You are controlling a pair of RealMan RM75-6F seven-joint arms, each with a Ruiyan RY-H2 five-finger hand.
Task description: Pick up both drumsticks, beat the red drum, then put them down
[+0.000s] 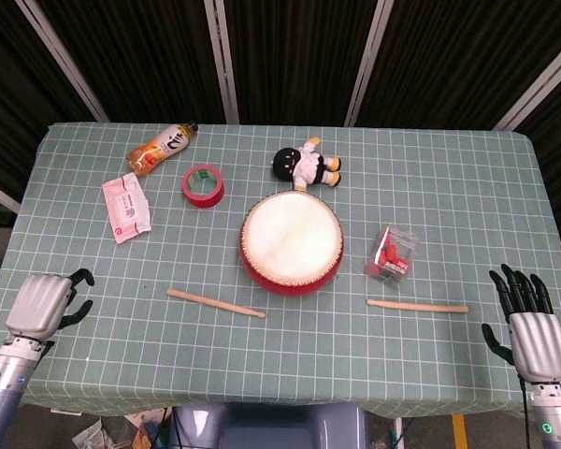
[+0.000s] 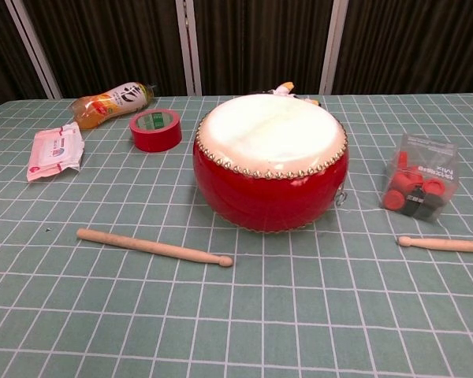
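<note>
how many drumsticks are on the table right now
2. The left drumstick lies in front of the red drum, toward the left hand. The right drumstick lies in front of the clear box, toward the right hand. Neither is held.

The head camera looks steeply down over the whole counter [image 1: 467, 187], while the chest camera sits low and close, both sharing the red drum [image 1: 291, 242].

We can read little here. The clear plastic box of red and black pieces [image 2: 417, 187] carries a dark label on which we make out "MIX", turned sideways in the chest view. The orange drink bottle [image 2: 110, 102] lying on its side bears bold dark characters on a white label, and the pink-and-white wipes packet [image 2: 55, 150] has print too small for us to read.
</note>
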